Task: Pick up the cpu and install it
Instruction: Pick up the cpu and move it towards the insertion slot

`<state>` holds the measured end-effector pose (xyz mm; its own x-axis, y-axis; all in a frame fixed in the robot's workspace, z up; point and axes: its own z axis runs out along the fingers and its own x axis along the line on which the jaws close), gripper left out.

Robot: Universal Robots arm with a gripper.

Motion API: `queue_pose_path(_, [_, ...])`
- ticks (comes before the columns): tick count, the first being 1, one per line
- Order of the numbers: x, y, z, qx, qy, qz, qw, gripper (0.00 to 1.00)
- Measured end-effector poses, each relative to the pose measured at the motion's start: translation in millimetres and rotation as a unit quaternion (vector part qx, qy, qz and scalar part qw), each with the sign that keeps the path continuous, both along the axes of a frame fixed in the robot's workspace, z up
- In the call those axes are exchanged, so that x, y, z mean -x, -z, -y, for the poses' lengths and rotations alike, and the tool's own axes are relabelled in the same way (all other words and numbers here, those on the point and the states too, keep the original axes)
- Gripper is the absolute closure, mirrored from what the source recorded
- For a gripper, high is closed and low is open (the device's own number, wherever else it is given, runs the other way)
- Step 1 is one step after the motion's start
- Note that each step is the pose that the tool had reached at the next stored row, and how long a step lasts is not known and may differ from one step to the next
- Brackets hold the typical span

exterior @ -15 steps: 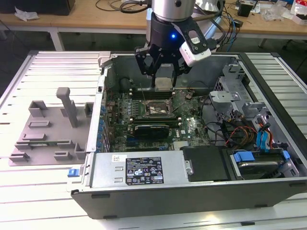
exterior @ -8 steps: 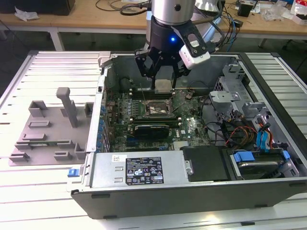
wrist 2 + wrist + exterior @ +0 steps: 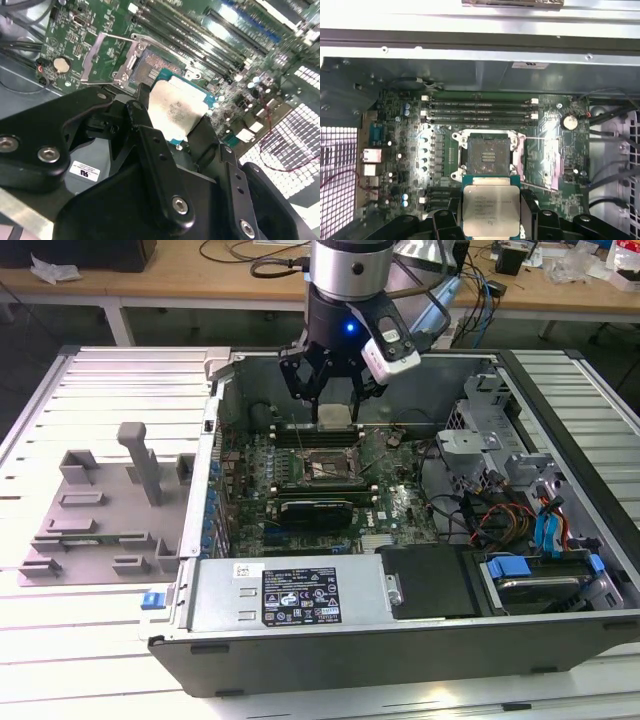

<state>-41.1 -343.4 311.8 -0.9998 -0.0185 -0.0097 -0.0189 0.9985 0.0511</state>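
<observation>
- Currently the gripper (image 3: 491, 220) is clamping the cpu (image 3: 491, 206) by its edges above the motherboard (image 3: 410, 145).
- Just beyond, the open socket (image 3: 490, 156) is lying bare; a tilted, offset lowering risks bending its contacts.
- Farther, memory slots (image 3: 480, 111) are flanking the socket.

A worktop (image 3: 100, 370) of pale ribbed metal slats is spread across the foreground. Behind it, a long wooden bench (image 3: 180, 282) is carried on a white leg (image 3: 119, 322), and cables (image 3: 235, 252) are strewn on it. Dark floor (image 3: 40, 340) is seen beneath. Everything is evenly, brightly lit.
</observation>
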Motion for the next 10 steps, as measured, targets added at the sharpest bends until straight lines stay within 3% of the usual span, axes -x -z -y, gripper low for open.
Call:
queue_pose_path(2, [0.3, 4.8, -0.6, 0.0001, 0.000, -0.0001, 1.0000, 0.45])
queue_pose_path(10, [0.4, 5.4, -0.7, 0.0001, 0.000, -0.0001, 1.0000, 0.45])
